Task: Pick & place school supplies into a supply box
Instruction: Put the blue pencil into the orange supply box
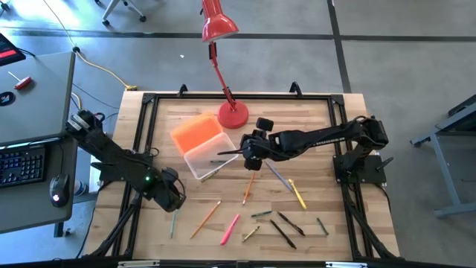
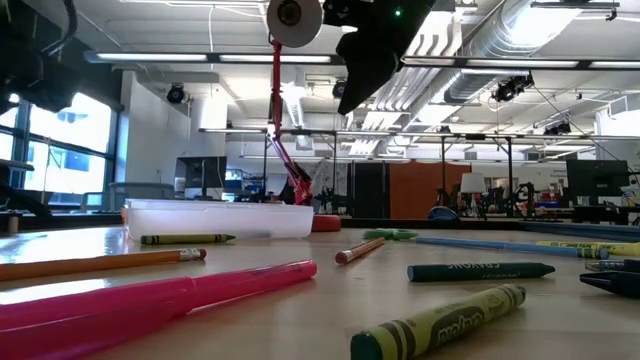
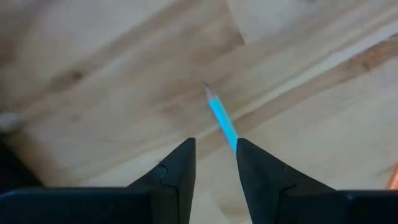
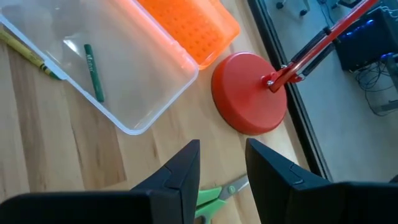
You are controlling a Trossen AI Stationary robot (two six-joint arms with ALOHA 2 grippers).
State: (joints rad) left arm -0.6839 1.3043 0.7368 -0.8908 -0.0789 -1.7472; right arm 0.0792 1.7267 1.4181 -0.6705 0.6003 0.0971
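My left gripper (image 1: 174,199) points down, open, near the table's front left. A blue pencil (image 3: 221,117) lies flat on the wood just below it, and one end of the pencil runs in under the fingertips (image 3: 249,163). My right gripper (image 4: 222,167) hangs open above the table's middle, over green-handled scissors (image 4: 214,198). Just beyond it lies the clear supply box (image 4: 124,74), holding one green crayon (image 4: 93,63). The box's orange lid (image 4: 186,25) lies against its far side. Other school supplies (image 1: 253,216) are scattered flat on the table's near half.
The red lamp's round base (image 4: 249,93) stands right behind the box, and its arm leans out beyond the far edge. A yellow-green crayon (image 4: 25,51) lies by the box's wall. A pink marker (image 2: 150,305), an orange pencil (image 2: 100,262) and crayons (image 2: 440,322) lie near the front edge.
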